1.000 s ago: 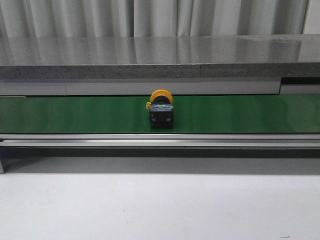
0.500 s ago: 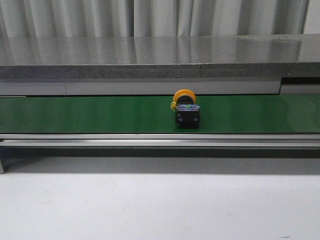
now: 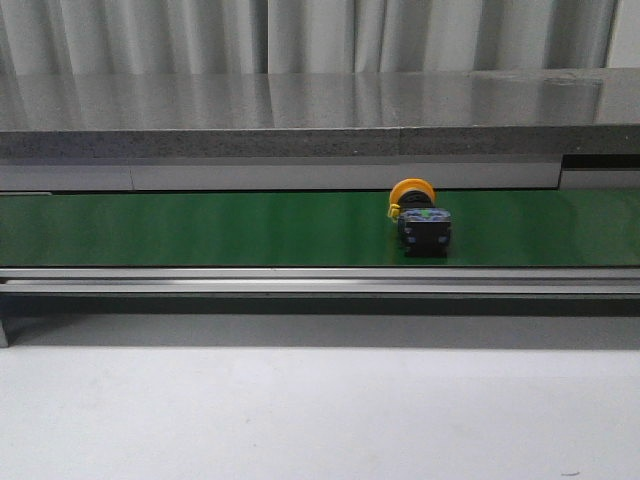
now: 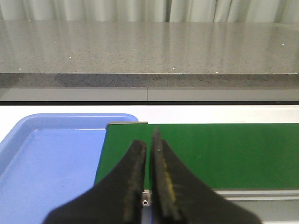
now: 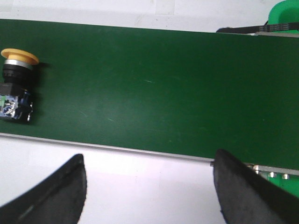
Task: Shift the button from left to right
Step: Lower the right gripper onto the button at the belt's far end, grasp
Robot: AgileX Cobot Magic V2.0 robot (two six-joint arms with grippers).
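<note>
Front view, nearest to farthest: a pale tabletop (image 3: 320,410), a metal rail (image 3: 320,281), the green conveyor belt (image 3: 180,228), and a grey stone-look counter (image 3: 320,110) backed by curtains. The button (image 3: 420,222) lies on the belt, yellow head toward the counter and dark body toward the rail. Across the last second it has travelled rightward along the belt, from about the middle of the view to right of the middle, with no gripper touching it; the belt is evidently carrying it. Judged from this, the left-to-right transfer is under way and the part is entering the right arm's reach.

Right wrist view: the right gripper (image 5: 149,186) has its two dark fingers (image 5: 60,196) spread wide, hovering over the near edge of the belt. The button (image 5: 15,88) sits on the belt beyond the fingertips and outside the gap, off to the side of the finger nearer it, well apart from both pads. A green part with a black band (image 5: 280,18) shows at the far corner.

Left wrist view: the left gripper (image 4: 148,149) has its fingers (image 4: 135,172) pressed almost together, holding nothing, over the belt's end beside a blue tray (image 4: 46,163). The button does not appear in this view.
</note>
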